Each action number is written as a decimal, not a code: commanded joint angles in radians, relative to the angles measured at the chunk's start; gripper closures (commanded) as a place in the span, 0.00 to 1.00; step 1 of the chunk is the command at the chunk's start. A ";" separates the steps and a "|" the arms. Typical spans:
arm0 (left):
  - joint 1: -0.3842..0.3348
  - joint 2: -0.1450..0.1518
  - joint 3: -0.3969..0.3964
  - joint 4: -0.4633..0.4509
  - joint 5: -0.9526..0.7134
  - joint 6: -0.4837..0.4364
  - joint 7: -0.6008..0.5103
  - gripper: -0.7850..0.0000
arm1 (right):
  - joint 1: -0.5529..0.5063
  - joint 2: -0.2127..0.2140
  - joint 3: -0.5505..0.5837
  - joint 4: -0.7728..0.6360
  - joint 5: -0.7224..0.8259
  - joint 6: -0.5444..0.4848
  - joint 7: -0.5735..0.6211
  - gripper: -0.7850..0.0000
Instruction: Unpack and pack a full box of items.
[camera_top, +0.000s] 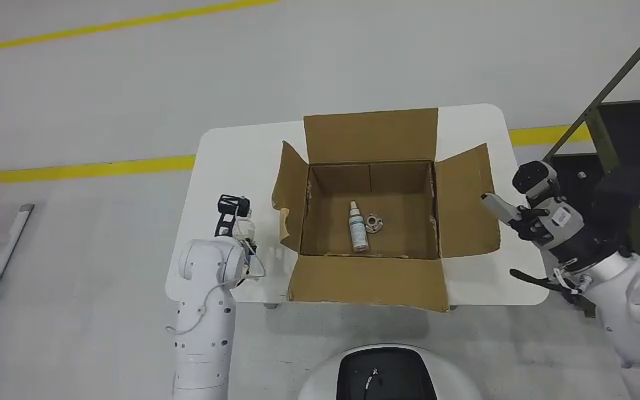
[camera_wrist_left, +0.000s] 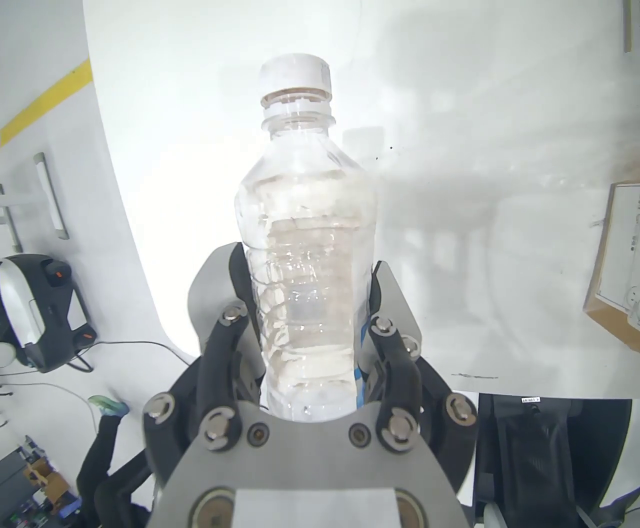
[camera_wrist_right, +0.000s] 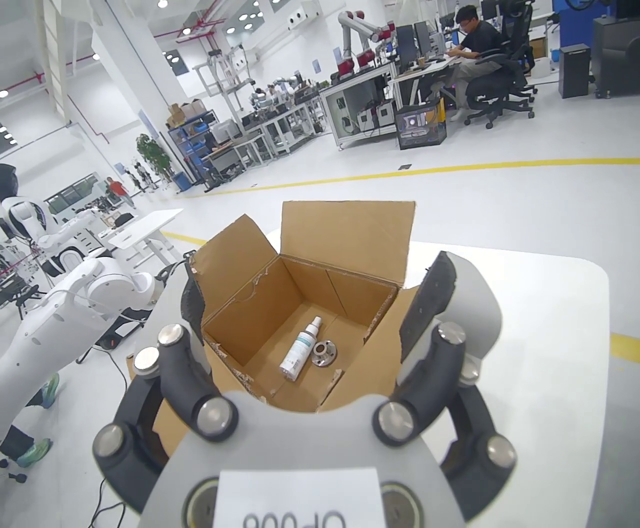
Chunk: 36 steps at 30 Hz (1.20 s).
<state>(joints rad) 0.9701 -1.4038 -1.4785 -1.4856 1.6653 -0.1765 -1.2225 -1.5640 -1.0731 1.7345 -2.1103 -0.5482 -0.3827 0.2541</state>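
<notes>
The left end effector (camera_wrist_left: 310, 267) was clenched on the lower body of a clear water bottle (camera_wrist_left: 300, 200), held over the white table (camera_wrist_left: 475, 150) at about 8 o'clock from the cardboard box (camera_top: 365, 282). The right end effector (camera_wrist_right: 317, 275) hung released at the box's 3 o'clock. With a spray bottle (camera_top: 357, 227) and a metal flange (camera_top: 374, 220) lying inside, this looked like unpacking. The bottle was best lowered clear of the side flap until the table bore it, since it could roll.

A white sticker (camera_wrist_right: 296, 496) at the base of the right gripper (camera_wrist_right: 316, 287), behind its fingers, bears dark characters, upside down and cropped; print on the spray bottle (camera_wrist_right: 300, 352) is unreadable.
</notes>
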 joint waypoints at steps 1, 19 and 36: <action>-0.005 -0.002 0.020 0.018 0.000 0.014 0.003 1.00 | 0.015 0.001 0.002 0.015 0.009 -0.023 0.007 0.00; -0.043 -0.002 0.063 0.125 0.024 0.031 0.026 0.00 | 0.089 0.004 -0.036 0.061 -0.001 -0.012 0.069 0.00; 0.039 0.014 0.003 -0.158 0.033 0.028 0.004 0.00 | 0.199 -0.001 -0.174 0.067 -0.041 0.107 0.175 1.00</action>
<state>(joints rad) 1.0024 -1.3906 -1.4715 -1.6226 1.6969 -0.1455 -1.2231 -1.3830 -1.0732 1.5891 -2.0438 -0.5797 -0.3041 0.4073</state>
